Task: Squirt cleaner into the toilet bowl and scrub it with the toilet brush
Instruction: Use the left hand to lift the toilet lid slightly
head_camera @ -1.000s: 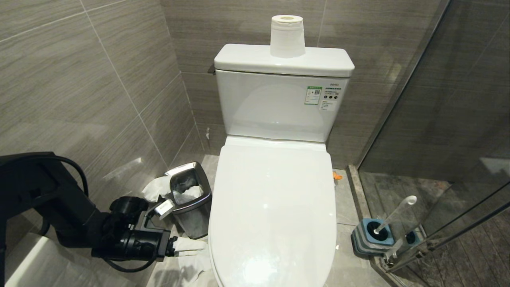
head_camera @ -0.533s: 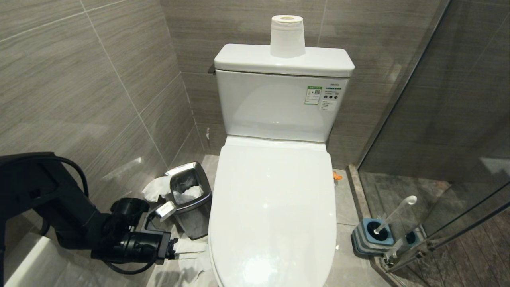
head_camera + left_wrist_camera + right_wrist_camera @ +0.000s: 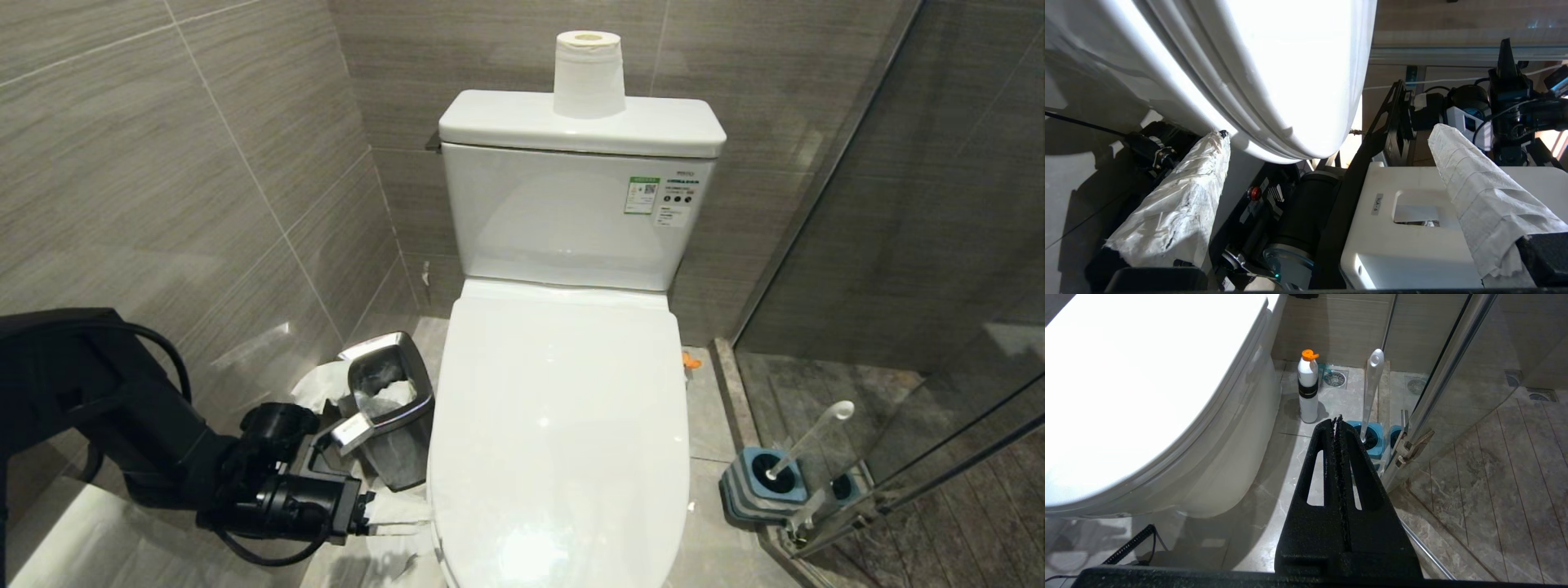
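The white toilet bowl [image 3: 559, 425] has its lid down, so its inside is hidden. My left gripper [image 3: 397, 513] is low at the bowl's front-left edge and open. Its paper-wrapped fingers [image 3: 1180, 204] stand wide apart, and one tip is right at the rim's underside [image 3: 1274, 134]. The toilet brush [image 3: 810, 435] stands in its blue-topped holder [image 3: 763, 486] on the floor to the right. The brush handle [image 3: 1372, 388] is ahead of my right gripper [image 3: 1337, 418], which is shut and empty. A white bottle with an orange cap [image 3: 1307, 388] stands between the bowl and the brush.
A steel waste bin [image 3: 388, 408] with crumpled paper stands left of the bowl, just behind my left wrist. The glass shower door [image 3: 898, 245] and its frame close off the right side. A paper roll [image 3: 588, 73] sits on the tank. Tiled walls stand close at left and behind.
My left arm has crept slightly toward the bowl's front-left edge, with its fingers still open. Nothing else has moved.
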Robot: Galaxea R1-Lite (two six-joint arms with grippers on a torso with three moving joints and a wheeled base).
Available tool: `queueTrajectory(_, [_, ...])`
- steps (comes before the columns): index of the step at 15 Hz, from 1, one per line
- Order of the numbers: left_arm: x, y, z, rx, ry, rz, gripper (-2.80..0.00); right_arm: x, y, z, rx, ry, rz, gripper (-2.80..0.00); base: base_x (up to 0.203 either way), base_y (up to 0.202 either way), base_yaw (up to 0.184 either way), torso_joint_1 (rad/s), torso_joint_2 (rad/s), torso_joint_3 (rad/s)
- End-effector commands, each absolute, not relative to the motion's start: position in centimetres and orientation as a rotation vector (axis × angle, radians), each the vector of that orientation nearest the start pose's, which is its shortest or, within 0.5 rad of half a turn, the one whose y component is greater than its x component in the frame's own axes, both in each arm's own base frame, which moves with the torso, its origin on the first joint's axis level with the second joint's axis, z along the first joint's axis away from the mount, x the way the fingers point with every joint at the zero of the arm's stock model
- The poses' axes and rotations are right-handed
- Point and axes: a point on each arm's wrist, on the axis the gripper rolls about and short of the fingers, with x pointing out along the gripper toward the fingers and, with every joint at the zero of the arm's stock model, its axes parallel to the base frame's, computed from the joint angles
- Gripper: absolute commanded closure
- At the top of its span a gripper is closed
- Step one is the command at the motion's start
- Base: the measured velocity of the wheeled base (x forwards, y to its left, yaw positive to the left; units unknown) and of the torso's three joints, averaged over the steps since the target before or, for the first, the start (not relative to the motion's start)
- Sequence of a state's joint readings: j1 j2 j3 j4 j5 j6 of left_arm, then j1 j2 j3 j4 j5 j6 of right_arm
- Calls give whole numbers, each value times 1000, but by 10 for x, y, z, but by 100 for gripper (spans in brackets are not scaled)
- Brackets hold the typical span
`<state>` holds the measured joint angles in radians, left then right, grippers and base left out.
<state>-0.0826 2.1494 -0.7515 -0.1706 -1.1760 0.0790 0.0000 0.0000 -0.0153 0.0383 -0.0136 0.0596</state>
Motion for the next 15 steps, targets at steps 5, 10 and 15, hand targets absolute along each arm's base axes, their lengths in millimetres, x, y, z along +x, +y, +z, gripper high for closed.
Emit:
queueTrajectory(5, [304,-51,6,-582,1061,-1128,-280,-24,0,76,60,23,-14,0,0,0,0,0,0,0])
queueTrajectory(10, [306,-54,4,-568,1069,-1122,-280,-24,0,76,60,23,-14,0,0,0,0,0,0,0])
queueTrajectory(15, [308,-57,6,-554,1061,-1130,-280,-24,0,76,60,22,-14,0,0,0,0,0,0,0])
